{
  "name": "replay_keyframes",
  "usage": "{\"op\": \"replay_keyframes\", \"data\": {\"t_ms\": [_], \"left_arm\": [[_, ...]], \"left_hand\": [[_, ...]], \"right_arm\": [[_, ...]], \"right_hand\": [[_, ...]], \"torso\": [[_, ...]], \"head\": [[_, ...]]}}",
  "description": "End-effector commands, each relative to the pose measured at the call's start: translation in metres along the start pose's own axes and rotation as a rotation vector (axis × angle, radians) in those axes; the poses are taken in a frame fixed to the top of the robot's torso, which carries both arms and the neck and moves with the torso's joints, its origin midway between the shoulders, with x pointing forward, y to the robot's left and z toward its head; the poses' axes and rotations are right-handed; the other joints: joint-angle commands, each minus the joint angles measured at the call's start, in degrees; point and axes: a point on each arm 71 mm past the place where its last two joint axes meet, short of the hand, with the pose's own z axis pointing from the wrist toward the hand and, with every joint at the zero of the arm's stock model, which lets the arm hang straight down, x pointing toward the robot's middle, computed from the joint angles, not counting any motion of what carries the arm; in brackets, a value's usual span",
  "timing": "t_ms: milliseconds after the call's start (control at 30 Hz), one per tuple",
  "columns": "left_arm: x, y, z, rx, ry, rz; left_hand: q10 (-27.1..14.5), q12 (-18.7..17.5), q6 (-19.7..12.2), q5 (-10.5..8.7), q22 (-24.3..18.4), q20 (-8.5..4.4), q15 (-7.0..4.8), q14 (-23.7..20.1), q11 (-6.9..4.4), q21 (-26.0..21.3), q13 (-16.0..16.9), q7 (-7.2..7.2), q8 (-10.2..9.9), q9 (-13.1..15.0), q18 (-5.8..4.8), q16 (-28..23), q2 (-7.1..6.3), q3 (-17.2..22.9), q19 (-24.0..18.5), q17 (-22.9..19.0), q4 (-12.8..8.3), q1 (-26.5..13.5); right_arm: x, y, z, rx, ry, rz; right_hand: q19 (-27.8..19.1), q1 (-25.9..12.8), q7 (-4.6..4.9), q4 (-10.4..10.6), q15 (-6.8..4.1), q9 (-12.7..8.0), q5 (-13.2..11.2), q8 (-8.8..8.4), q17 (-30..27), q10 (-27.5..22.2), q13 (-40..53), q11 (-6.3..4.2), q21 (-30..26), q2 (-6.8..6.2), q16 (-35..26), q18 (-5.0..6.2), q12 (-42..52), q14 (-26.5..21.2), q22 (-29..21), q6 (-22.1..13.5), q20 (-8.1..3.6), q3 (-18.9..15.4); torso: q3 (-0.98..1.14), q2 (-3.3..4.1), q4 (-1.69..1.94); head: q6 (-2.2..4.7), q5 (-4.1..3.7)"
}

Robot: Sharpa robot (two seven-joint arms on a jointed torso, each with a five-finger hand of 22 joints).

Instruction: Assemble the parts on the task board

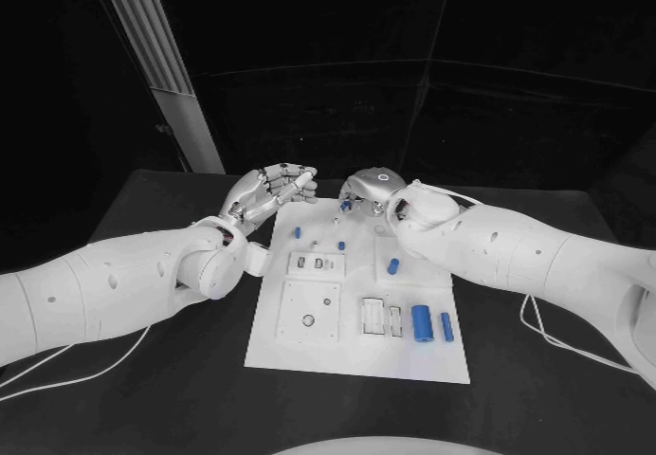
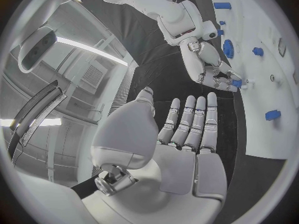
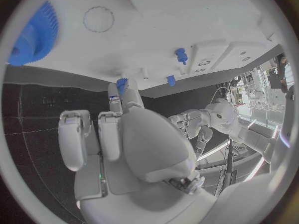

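Blue part (image 3: 122, 85) pinched in right hand (image 1: 372, 190) fingers, left hand (image 1: 278, 187) fingers apart, empty

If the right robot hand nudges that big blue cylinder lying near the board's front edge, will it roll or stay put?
The blue cylinder lies on its side on the task board, so it would probably roll sideways if nudged. It looks rigid and smooth, likely slippery to pinch. The smaller blue piece beside it might stop a roll that way.

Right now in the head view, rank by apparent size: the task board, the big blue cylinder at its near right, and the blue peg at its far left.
1. Task board
2. Big blue cylinder
3. Blue peg
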Motion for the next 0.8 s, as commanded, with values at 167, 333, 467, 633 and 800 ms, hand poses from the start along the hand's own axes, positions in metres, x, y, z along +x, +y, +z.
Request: {"op": "replay_keyframes", "data": {"t_ms": [167,333,467,633,800], "left_arm": [[0.0005,-0.0125,0.0005,0.158,0.012,-0.004],[-0.0003,-0.0127,0.0005,0.158,0.011,-0.003],[-0.0006,-0.0127,0.0006,0.157,0.01,-0.002],[-0.0003,-0.0126,0.0008,0.157,0.012,-0.003],[0.0003,-0.0127,0.0011,0.156,0.013,-0.004]], "left_hand": [[-0.3,0.0,0.3,0.17,-0.1,-0.16,-0.04,-0.3,-0.1,-0.2,0.0,5.89,-0.2,0.1,-0.94,0.1,0.59,-0.4,-0.4,-0.1,0.0,0.1],[-0.4,0.0,0.3,0.2,-0.1,-0.16,-0.03,-0.4,-0.09,-0.2,0.0,5.9,-0.3,0.1,-0.95,0.1,0.64,-0.5,-0.5,-0.1,0.0,0.1],[-0.4,0.0,0.3,0.2,-0.1,-0.16,-0.03,-0.4,-0.09,-0.2,0.0,5.9,-0.3,0.1,-0.95,0.1,0.64,-0.5,-0.5,-0.1,0.0,0.1],[-0.4,0.0,0.3,0.2,-0.1,-0.16,-0.03,-0.4,-0.09,-0.2,0.0,5.9,-0.3,0.1,-0.95,0.1,0.64,-0.5,-0.5,-0.1,0.0,0.1],[-0.4,0.1,0.3,0.21,-0.1,-0.16,-0.02,-0.4,-0.08,-0.3,0.0,5.91,-0.3,0.1,-0.97,0.2,0.67,-0.5,-0.5,-0.1,0.0,0.1]], "right_arm": [[-0.0016,-0.0007,0.0005,0.014,-0.01,-0.006],[-0.003,-0.0011,0.0005,0.018,-0.027,-0.006],[-0.0036,-0.0004,0.0008,0.016,-0.035,-0.006],[-0.0036,0.0007,0.0017,0.014,-0.035,-0.005],[-0.0035,-0.0002,0.0021,0.017,-0.034,-0.007]], "right_hand": [[5.8,0.4,0.19,0.5,0.25,0.1,0.1,-0.32,8.4,0.2,0.0,0.1,0.2,-0.11,0.1,-0.43,-0.5,4.8,15.1,0.4,0.01,0.0],[5.8,0.4,0.2,0.5,0.26,0.1,0.1,-0.34,8.4,0.2,0.0,0.11,0.2,-0.12,0.1,-0.43,-0.6,4.8,15.1,0.4,0.01,0.0],[5.8,0.4,0.2,0.5,0.26,0.1,0.1,-0.35,8.4,0.2,0.0,0.11,0.2,-0.13,0.1,-0.43,-0.6,4.8,15.1,0.4,0.01,0.0],[5.8,0.4,0.21,0.5,0.27,0.0,0.1,-0.38,8.4,0.2,0.0,0.12,0.2,-0.14,0.1,-0.43,-0.6,4.8,15.1,0.4,0.02,0.0],[5.8,0.5,0.22,0.5,0.28,0.0,0.1,-0.48,8.4,0.2,0.0,0.14,0.2,-0.17,0.1,-0.43,-0.7,4.8,15.1,0.3,0.02,0.0]], "torso": [[-0.08,0.23,0.12],[-0.08,0.17,0.05],[-0.1,0.17,0.07],[-0.12,0.19,0.05],[-0.14,0.2,0.22]], "head": [[-0.16,-0.13],[-0.08,-0.07],[-0.06,-0.07],[-0.08,-0.07],[-0.09,-0.17]]}}
